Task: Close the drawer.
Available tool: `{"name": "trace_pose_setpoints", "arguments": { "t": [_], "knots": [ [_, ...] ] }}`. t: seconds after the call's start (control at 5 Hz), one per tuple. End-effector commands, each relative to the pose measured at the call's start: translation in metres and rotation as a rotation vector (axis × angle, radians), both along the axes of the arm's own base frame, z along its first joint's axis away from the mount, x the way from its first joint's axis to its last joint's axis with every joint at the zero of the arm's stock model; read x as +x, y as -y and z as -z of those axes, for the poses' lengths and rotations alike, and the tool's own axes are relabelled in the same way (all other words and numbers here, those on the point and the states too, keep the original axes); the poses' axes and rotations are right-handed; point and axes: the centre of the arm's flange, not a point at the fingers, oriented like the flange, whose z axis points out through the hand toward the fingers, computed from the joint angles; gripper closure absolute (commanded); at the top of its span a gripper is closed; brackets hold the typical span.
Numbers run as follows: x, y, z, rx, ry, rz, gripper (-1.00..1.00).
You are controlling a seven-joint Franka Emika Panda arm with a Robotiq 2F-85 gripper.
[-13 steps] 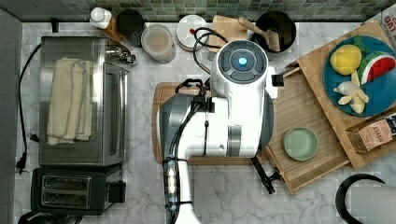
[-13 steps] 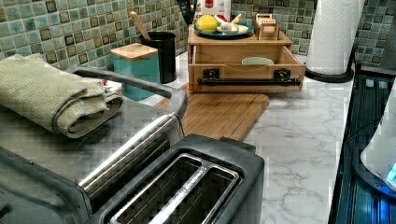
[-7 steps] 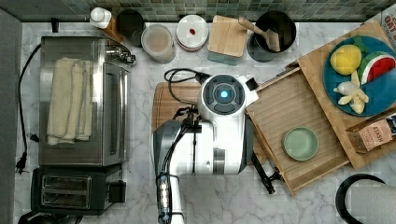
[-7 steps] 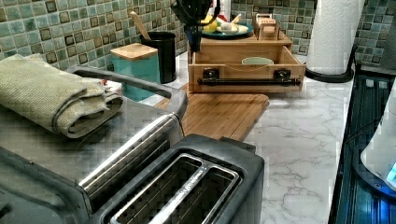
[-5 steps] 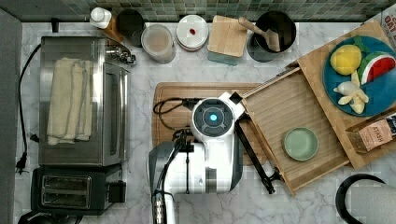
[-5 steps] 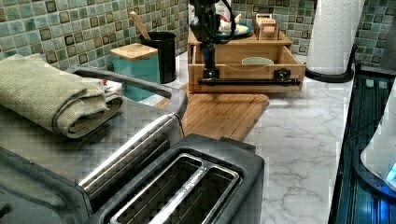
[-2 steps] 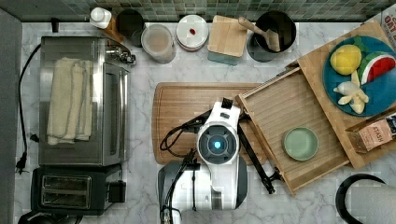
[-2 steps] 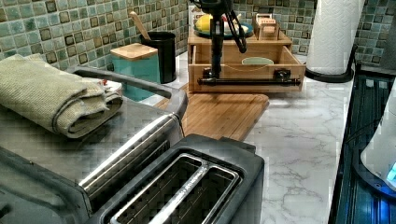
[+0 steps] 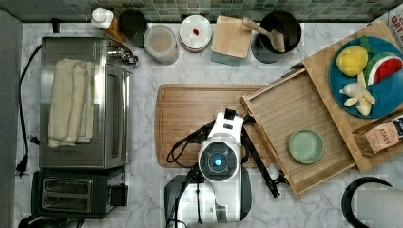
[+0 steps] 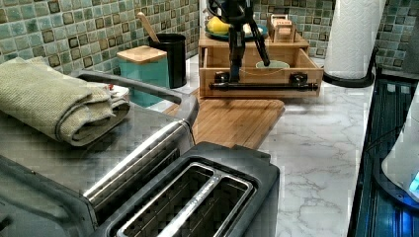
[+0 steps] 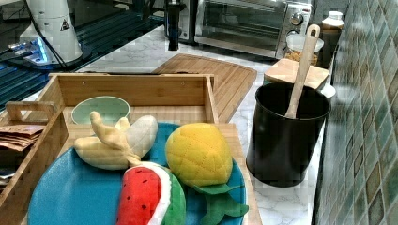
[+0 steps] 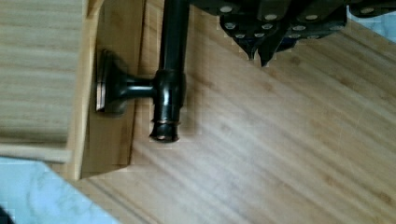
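While the gripper [image 12: 260,46] hangs over the cutting board [image 9: 199,109] just beside the black bar handle [image 12: 169,70], the wrist view shows its two fingertips drawn almost together with nothing between them, so it is closed and empty. The handle's end knob and its mounting post sit against the drawer [image 9: 299,118] front, a little apart from the fingertips. In the left view, nearest the camera, a black toaster [image 10: 197,197] and a toaster oven [image 10: 74,158] with a folded towel [image 10: 54,103] on top stand on the marble counter [image 10: 316,148]; beyond them lies the cutting board, and past it the drawer stands pulled out from its wooden cabinet [image 10: 252,44], the gripper's fingers reaching down to the handle's end on the left view's left. In the top view the drawer sits at an angle at the top view's right, its front corner over the cutting board's edge, with a small green bowl [image 9: 306,146] on its slatted bottom. On the cabinet top lies a blue plate [image 9: 385,90] of toy fruit. Farther back, by the tiled wall, stand a black utensil holder [image 10: 173,57] and a paper towel roll [image 10: 356,37].
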Motion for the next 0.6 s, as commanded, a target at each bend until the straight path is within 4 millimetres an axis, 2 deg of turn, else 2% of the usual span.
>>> {"name": "trace_pose_setpoints", "arguments": {
  "t": [0.2,0.4,0.6],
  "knots": [
    [-0.071,0.019,0.049,-0.018,-0.064,-0.013,1.0],
    [-0.077,0.019,0.051,-0.026,-0.069,-0.02,1.0],
    [-0.074,0.029,0.061,-0.021,-0.047,-0.04,1.0]
  ]
}}
